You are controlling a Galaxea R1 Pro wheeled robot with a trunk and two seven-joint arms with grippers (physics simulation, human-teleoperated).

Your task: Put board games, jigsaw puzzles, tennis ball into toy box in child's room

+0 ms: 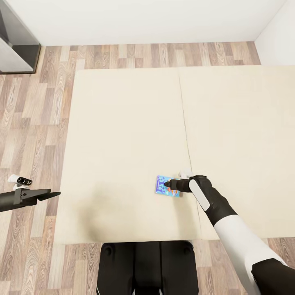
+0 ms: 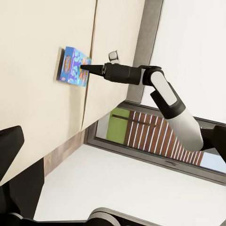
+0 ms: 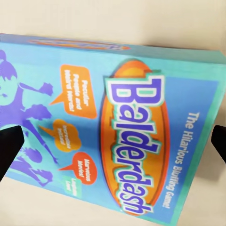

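While the right gripper hangs over the blue game w/ fingers spread apart either side, not gripping, the box lies flat on the bed near its front edge, by the mattress seam. Left gripper sits off to the side above the floor; jaw state can't tell.

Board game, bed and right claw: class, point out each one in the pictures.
Board game (image 3: 127, 141): right wrist view, on the orange "Balderdash" title oval.
Bed (image 1: 123, 123): head view, on the bare beige mattress.
Right claw (image 1: 167, 189): head view, at its fingertips over the board game.
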